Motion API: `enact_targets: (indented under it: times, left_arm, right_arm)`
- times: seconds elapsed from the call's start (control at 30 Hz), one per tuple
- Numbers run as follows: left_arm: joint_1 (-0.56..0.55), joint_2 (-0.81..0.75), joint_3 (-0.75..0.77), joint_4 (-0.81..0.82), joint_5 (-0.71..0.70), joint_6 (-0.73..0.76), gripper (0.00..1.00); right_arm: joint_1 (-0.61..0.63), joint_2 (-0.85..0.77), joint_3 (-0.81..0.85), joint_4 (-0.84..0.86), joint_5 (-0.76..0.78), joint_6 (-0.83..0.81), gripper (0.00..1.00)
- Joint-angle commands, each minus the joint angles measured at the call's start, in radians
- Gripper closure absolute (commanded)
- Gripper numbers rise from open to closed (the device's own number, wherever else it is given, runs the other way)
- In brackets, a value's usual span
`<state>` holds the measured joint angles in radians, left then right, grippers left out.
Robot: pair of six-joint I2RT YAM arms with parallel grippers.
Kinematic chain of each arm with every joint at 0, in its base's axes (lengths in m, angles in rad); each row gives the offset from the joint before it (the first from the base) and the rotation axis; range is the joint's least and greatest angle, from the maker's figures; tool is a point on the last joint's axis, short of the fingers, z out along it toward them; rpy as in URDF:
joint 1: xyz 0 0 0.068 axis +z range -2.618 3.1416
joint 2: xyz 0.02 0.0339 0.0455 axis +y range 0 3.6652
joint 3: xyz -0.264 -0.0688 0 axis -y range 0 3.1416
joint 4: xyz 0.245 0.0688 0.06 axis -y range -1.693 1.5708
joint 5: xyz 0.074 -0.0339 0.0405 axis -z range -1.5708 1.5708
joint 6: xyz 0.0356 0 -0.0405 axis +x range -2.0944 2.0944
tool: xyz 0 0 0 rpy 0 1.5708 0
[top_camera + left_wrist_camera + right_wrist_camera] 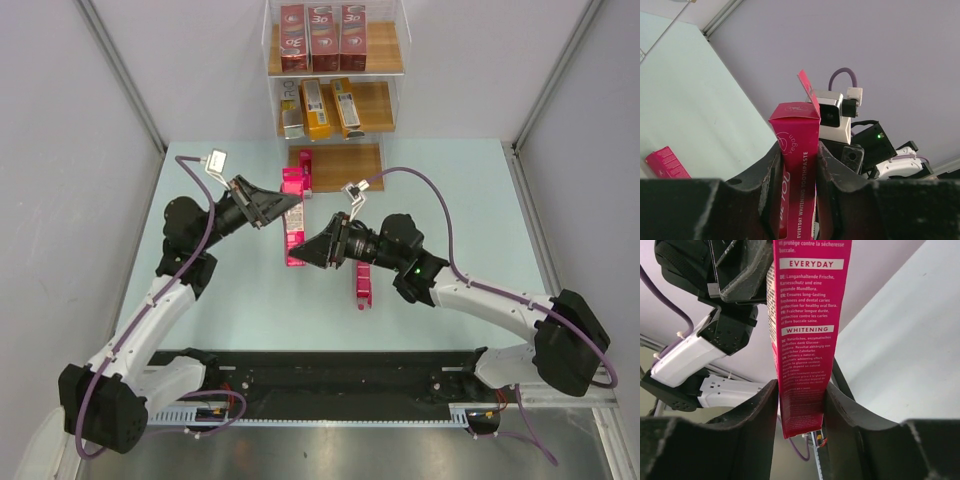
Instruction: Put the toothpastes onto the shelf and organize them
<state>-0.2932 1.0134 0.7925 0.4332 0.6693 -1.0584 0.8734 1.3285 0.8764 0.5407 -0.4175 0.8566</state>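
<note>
Two claws (elbows out) around one pink carton

Both arms bend inward, elbows out, wrists facing each other, left gripper clamped on one end of a pink carton, right gripper pressed against both sides of the other end.

Table: one, flat top in pale mint green, matte, lit evenly with only soft shadows.
Left wall, back wall, right wall: plain grey-lavender panels, unmarked, enclosing the table on three sides.
Corner posts: two, silver metal, one at the left rear, one at the right rear.
Black rail: ran along the near table edge.
Grey metal sheet: lay in front of the rail.
</note>
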Motion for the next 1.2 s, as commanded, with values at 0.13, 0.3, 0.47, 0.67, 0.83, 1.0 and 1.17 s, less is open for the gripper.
enact_targets:
  times: [0.13, 0.3, 0.47, 0.67, 0.83, 1.0, 1.17]
  left_arm:
    - [0.012, -0.027, 0.011, 0.052, 0.018, -0.012, 0.49]
    - [0.015, -0.022, 0.043, -0.089, -0.005, 0.073, 0.11]
    - [0.016, -0.036, 0.135, -0.388, -0.172, 0.294, 0.01]
    - [0.009, -0.018, 0.25, -0.792, -0.567, 0.57, 0.0]
    - [-0.041, 0.063, 0.31, -0.979, -0.874, 0.689, 0.01]
    - [-0.11, 0.113, 0.335, -1.041, -1.057, 0.698, 0.0]
    - [-0.123, 0.114, 0.315, -1.005, -1.024, 0.698, 0.0]
  right_arm:
    - [-0.011, -0.032, 0.003, 0.036, -0.015, -0.004, 0.64]
    - [-0.051, -0.057, 0.003, -0.054, 0.0, -0.022, 0.69]
    - [-0.097, -0.074, 0.003, -0.184, 0.019, -0.06, 0.71]
    - [-0.157, -0.042, -0.001, -0.317, 0.005, -0.114, 0.73]
    - [-0.191, 0.012, -0.013, -0.323, -0.03, -0.126, 0.73]
    - [-0.209, 0.087, -0.014, -0.286, -0.05, -0.13, 0.73]
    - [-0.272, 0.204, -0.005, -0.171, -0.105, -0.093, 0.73]
